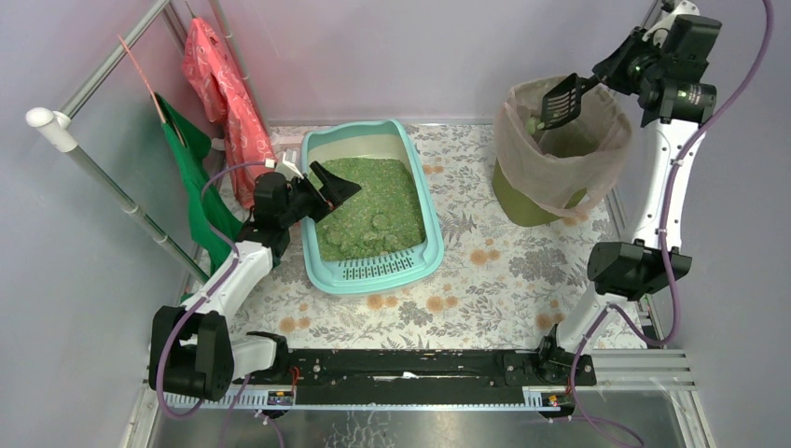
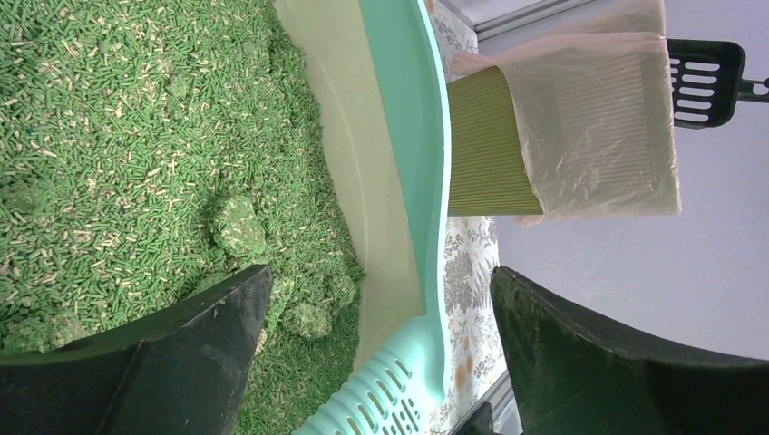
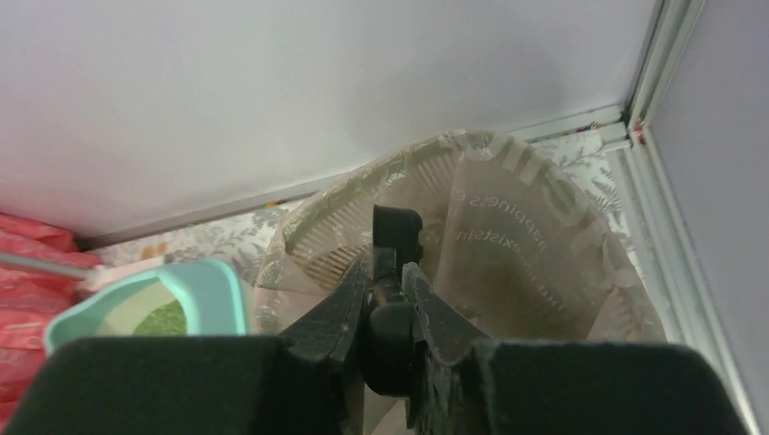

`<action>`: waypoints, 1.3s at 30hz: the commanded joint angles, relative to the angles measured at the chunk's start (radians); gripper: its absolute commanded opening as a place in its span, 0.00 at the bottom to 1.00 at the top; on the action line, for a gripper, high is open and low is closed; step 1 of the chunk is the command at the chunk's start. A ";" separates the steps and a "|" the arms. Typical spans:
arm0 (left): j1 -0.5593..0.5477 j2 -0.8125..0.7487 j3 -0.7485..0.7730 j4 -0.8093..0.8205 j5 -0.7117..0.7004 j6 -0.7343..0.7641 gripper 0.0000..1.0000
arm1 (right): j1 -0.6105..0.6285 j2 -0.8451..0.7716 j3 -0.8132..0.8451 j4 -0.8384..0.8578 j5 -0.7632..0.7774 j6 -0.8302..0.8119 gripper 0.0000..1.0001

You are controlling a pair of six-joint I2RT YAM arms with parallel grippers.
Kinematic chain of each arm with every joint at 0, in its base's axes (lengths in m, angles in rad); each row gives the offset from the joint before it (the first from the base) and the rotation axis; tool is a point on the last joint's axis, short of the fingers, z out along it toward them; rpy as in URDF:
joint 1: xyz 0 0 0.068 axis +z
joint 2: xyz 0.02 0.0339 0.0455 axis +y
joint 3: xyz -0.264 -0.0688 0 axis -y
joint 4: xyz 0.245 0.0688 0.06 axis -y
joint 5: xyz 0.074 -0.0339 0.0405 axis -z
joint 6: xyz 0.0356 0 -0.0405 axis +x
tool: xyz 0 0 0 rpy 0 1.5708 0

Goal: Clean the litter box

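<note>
The litter box [image 1: 378, 271] lies near the bin [image 1: 519, 202], to its left. Filled with granules [image 1: 364, 201], it is probably heavy yet stiff, and its wide rim looks like the best hold. The left gripper [image 1: 336, 182] hangs spread over the box side far from the bin. The right gripper [image 1: 606, 79] pinches the scoop [image 1: 560, 101] above the bin.

Lab test cell, plain lilac walls [image 1: 392, 47], aluminium frame rails [image 1: 644, 371], floral-covered table [image 1: 504, 280]

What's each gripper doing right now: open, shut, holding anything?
Left gripper: open, empty, over the litter box.
Right gripper: shut on the black scoop handle, over the lined bin.
</note>
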State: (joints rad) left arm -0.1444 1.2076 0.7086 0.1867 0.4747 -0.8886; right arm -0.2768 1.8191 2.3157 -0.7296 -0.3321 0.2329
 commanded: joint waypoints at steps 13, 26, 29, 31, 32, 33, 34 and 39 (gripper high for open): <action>-0.004 0.019 -0.002 0.075 0.033 -0.017 0.99 | 0.165 0.010 0.116 -0.055 0.359 -0.245 0.00; -0.004 0.014 -0.011 0.069 0.034 -0.014 0.99 | 0.264 0.017 -0.121 0.058 0.220 -0.158 0.00; -0.004 0.014 -0.009 0.066 0.033 -0.011 0.99 | 0.272 0.022 -0.142 0.080 0.188 -0.136 0.00; -0.004 0.014 -0.012 0.068 0.031 -0.011 0.99 | 0.299 0.032 -0.134 0.081 0.168 -0.125 0.00; -0.004 0.013 -0.012 0.068 0.030 -0.012 0.99 | 0.303 0.035 -0.131 0.085 0.151 -0.117 0.00; -0.004 0.012 -0.014 0.068 0.029 -0.009 0.99 | 0.304 0.037 -0.131 0.092 0.130 -0.105 0.00; -0.004 0.012 -0.014 0.068 0.028 -0.010 0.99 | 0.303 0.038 -0.133 0.100 0.110 -0.095 0.00; -0.004 0.010 -0.017 0.066 0.024 -0.009 0.99 | 0.303 0.052 -0.116 0.126 0.001 -0.036 0.00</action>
State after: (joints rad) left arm -0.1444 1.2194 0.7021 0.1955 0.4908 -0.9058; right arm 0.0124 1.8751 2.1609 -0.7040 -0.1818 0.1116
